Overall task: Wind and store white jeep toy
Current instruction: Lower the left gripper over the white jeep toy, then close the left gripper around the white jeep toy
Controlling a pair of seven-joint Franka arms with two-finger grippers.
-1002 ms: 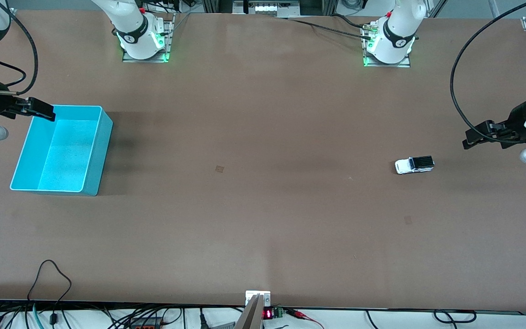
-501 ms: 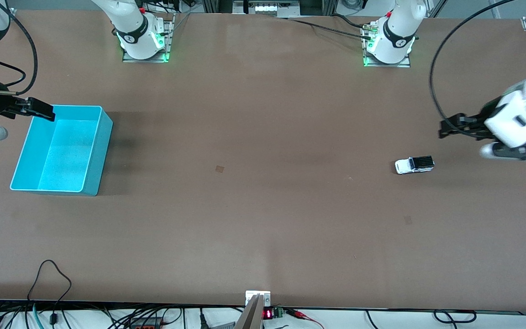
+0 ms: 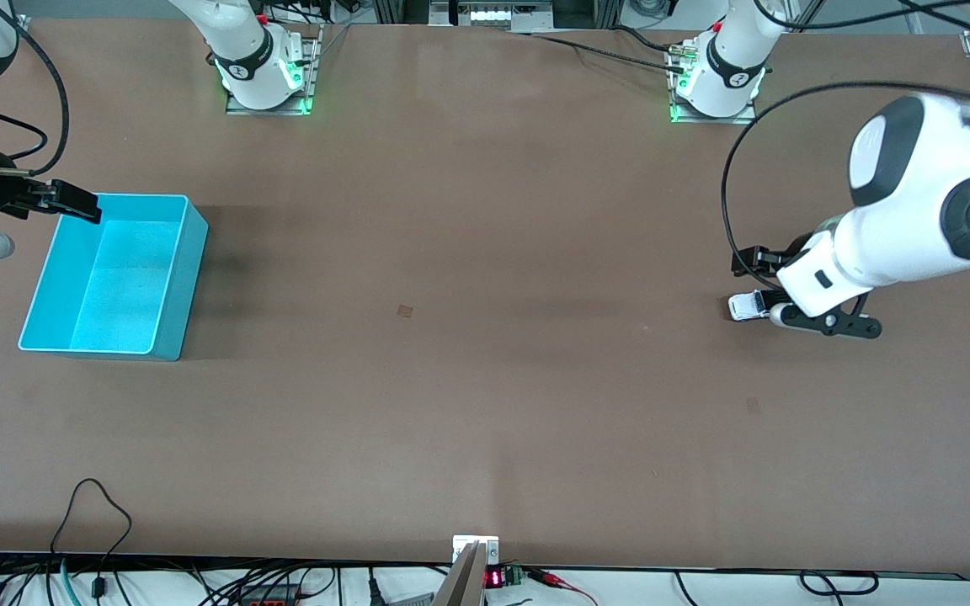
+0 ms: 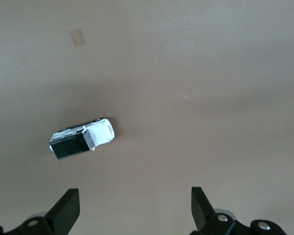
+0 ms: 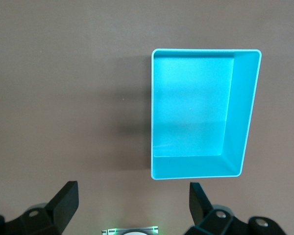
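Front view: the white jeep toy (image 3: 746, 305) sits on the brown table (image 3: 485, 379) at the right of the frame, toward the left arm's end of the table, and only its white front part shows under the arm. The left gripper (image 3: 753, 260) hangs over the table just beside the toy, its dark fingers poking out from under the white wrist; this view does not show how wide they stand. At the far left of the frame the right gripper (image 3: 72, 202) hovers over the upper corner of the teal bin (image 3: 182, 286), which stands well apart from the toy, toward the right arm's end of the table. The right arm waits there.

Left wrist view: the toy lies left of center in the frame, its black ribbed roof and white hood plain to see, touching nothing. The left gripper (image 4: 134, 208) shows its two black fingertips (image 4: 68, 208) at the bottom edge, spread wide with nothing between them.

Right wrist view: the teal bin (image 5: 242, 112) fills the center right of the frame. The right gripper (image 5: 132, 203) has its fingertips (image 5: 66, 198) at the bottom edge, likewise spread wide and holding nothing.
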